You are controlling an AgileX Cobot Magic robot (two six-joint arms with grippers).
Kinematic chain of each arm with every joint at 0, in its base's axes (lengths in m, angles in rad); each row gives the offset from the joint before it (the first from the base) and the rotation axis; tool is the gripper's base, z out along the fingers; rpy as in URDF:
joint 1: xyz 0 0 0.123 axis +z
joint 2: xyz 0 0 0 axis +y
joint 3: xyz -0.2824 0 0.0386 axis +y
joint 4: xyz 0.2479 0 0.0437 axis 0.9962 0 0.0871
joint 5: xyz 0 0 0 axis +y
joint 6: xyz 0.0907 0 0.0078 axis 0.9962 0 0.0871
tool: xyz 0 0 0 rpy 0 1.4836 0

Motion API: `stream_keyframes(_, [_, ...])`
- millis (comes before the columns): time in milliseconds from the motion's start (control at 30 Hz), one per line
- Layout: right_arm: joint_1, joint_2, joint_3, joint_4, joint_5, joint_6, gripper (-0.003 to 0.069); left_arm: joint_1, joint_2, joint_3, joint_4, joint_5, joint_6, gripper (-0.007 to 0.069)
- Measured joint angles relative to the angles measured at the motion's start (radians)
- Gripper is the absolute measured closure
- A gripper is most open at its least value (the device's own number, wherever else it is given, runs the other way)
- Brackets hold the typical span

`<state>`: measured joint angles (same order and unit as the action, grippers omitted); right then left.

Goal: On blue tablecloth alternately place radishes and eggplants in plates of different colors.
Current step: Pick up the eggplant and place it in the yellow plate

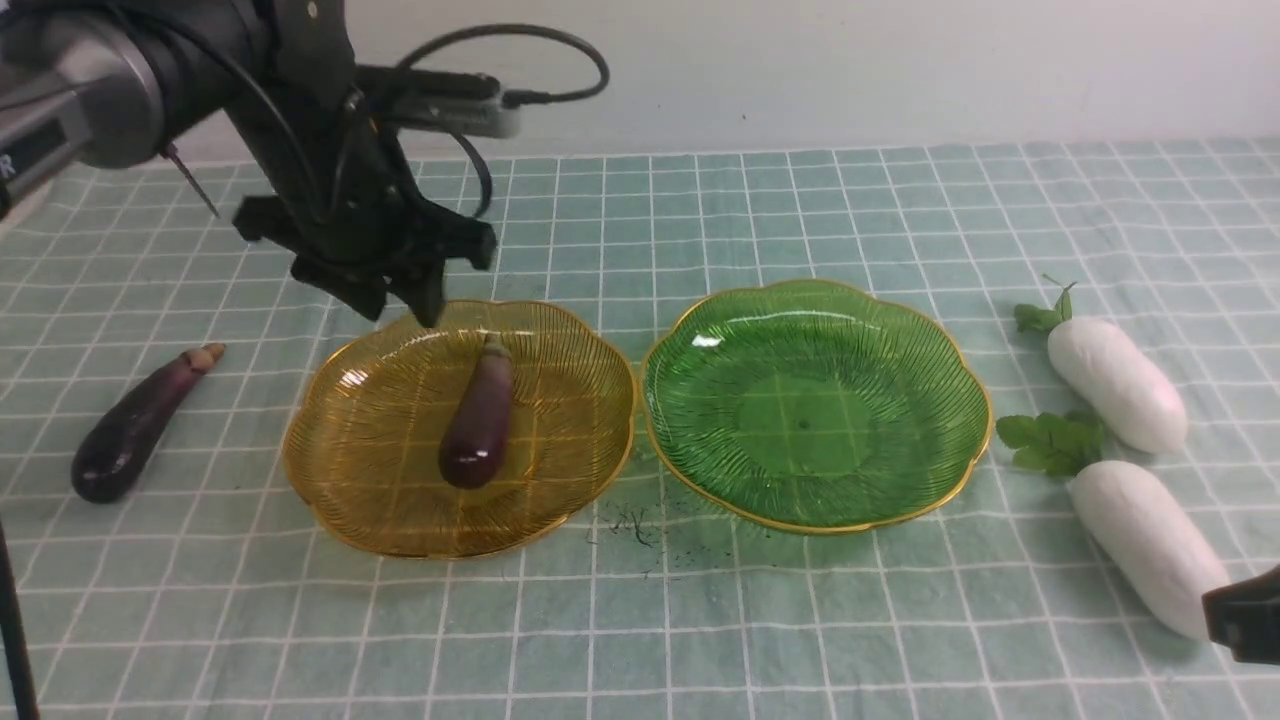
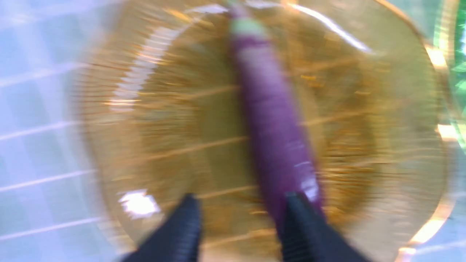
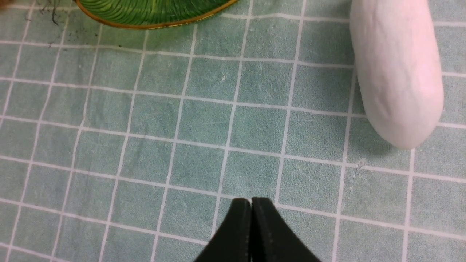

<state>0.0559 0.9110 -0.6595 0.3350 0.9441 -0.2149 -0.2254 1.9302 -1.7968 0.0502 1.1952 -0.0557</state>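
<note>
Lying in amber plate [image 1: 370, 450], eggplant [image 1: 478, 420] sits free, stem end just near of L gripper [image 1: 400, 300]; jaws spread, empty. R gripper [image 3: 251, 203] jaws pressed together, holding nothing, radish [image 3: 397, 72] nearby.

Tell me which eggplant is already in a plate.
The eggplant lying in the amber plate, stem pointing away from the robot. The other eggplant lies on the cloth, left of that plate.

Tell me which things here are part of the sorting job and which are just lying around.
Job: amber plate, eggplant in it, green plate, eggplant on the cloth, farther radish, nearer radish, blue tablecloth.
Lying about: dark crumbs between the plates.
</note>
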Motion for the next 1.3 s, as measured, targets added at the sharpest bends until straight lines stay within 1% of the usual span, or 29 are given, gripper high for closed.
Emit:
stream_keyframes(33, [0.000, 0.000, 0.000, 0.000, -0.001, -0.001, 0.0673, 0.014, 0.000, -0.027, 0.043, 0.017, 0.000, 0.0487])
stream_keyframes(67, [0.000, 0.000, 0.000, 0.000, -0.001, -0.001, 0.0673, 0.032, -0.005, -0.034, 0.068, 0.018, 0.000, 0.0544])
stream_keyframes(100, [0.000, 0.000, 0.000, 0.001, -0.001, -0.001, 0.0673, 0.050, -0.010, -0.033, 0.081, 0.022, 0.000, 0.0580])
stream_keyframes(167, [0.000, 0.000, 0.000, 0.002, -0.001, -0.001, 0.0673, 0.098, -0.027, -0.001, 0.076, 0.031, 0.006, 0.0615])
stream_keyframes(267, [0.000, 0.000, 0.000, 0.002, -0.001, -0.001, 0.0673, 0.141, -0.036, 0.040, 0.045, 0.033, 0.026, 0.0622])
stream_keyframes(367, [0.000, 0.000, 0.000, 0.002, -0.001, -0.001, 0.0673, 0.243, -0.032, 0.118, 0.019, 0.034, 0.080, 0.0622])
stream_keyframes(400, [0.000, 0.000, 0.000, 0.002, -0.001, -0.001, 0.0673, 0.243, -0.032, 0.124, 0.019, 0.034, 0.080, 0.0622])
stream_keyframes(433, [0.000, 0.000, 0.000, 0.003, -0.001, -0.001, 0.0673, 0.306, -0.021, 0.140, 0.018, 0.033, 0.078, 0.0622])
stream_keyframes(467, [0.000, 0.000, 0.000, 0.003, -0.001, -0.001, 0.0673, 0.313, -0.020, 0.141, 0.018, 0.033, 0.075, 0.0622])
stream_keyframes(500, [0.000, 0.000, 0.000, 0.003, -0.001, -0.001, 0.0673, 0.364, -0.008, 0.144, 0.018, 0.033, 0.067, 0.0622])
stream_keyframes(600, [0.000, 0.000, 0.000, 0.003, -0.001, -0.001, 0.0673, 0.439, 0.011, 0.145, 0.016, 0.033, 0.056, 0.0622])
stream_keyframes(667, [0.000, 0.000, 0.000, 0.003, -0.001, -0.001, 0.0673, 0.472, 0.024, 0.145, 0.016, 0.030, 0.047, 0.0618])
stream_keyframes(800, [0.000, 0.000, 0.000, 0.003, -0.008, -0.001, 0.0673, 0.482, 0.050, 0.145, 0.023, 0.005, 0.042, 0.0581])
stream_keyframes(933, [0.000, 0.000, 0.000, 0.003, -0.020, -0.002, 0.0673, 0.472, 0.091, 0.146, 0.027, -0.052, 0.042, 0.0471])
stream_keyframes(967, [0.000, 0.000, 0.000, 0.003, -0.021, -0.002, 0.0673, 0.471, 0.096, 0.146, 0.027, -0.061, 0.042, 0.0459])
stream_keyframes(1000, [0.000, 0.000, 0.000, 0.003, -0.022, -0.002, 0.0673, 0.470, 0.100, 0.146, 0.027, -0.076, 0.042, 0.0426])
stream_keyframes(1033, [0.000, 0.000, 0.000, 0.003, -0.027, -0.002, 0.0673, 0.467, 0.110, 0.146, 0.028, -0.108, 0.042, 0.0354])
stream_keyframes(1100, [0.000, 0.000, 0.000, 0.003, -0.031, -0.002, 0.0673, 0.465, 0.124, 0.146, 0.035, -0.133, 0.042, 0.0296])
stream_keyframes(1200, [0.000, 0.000, 0.000, 0.003, -0.036, -0.002, 0.0673, 0.464, 0.152, 0.146, 0.040, -0.167, 0.042, 0.0242])
stream_keyframes(1300, [0.000, 0.000, 0.000, 0.003, -0.041, -0.002, 0.0673, 0.461, 0.181, 0.146, 0.062, -0.183, 0.042, 0.0219])
